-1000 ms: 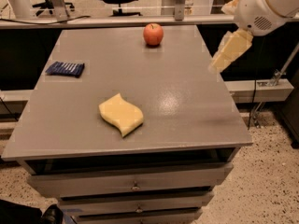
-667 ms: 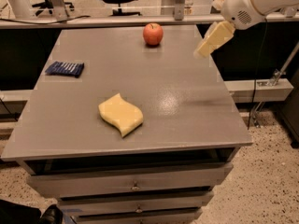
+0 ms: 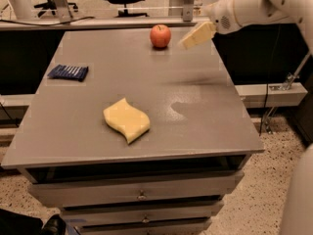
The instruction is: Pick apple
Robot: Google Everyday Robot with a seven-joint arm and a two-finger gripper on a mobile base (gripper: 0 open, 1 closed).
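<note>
Apple (image 3: 160, 35) sits ungrasped near the far edge of the grey surface (image 3: 205, 116) as the pincer (image 3: 197, 35) hovers just beside it; the jaws are wide apart. Grasp and lift remain.

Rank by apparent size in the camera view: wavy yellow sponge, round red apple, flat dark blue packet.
1. the wavy yellow sponge, nearest the camera.
2. the flat dark blue packet.
3. the round red apple.
The gripper hovers beside the apple.
</note>
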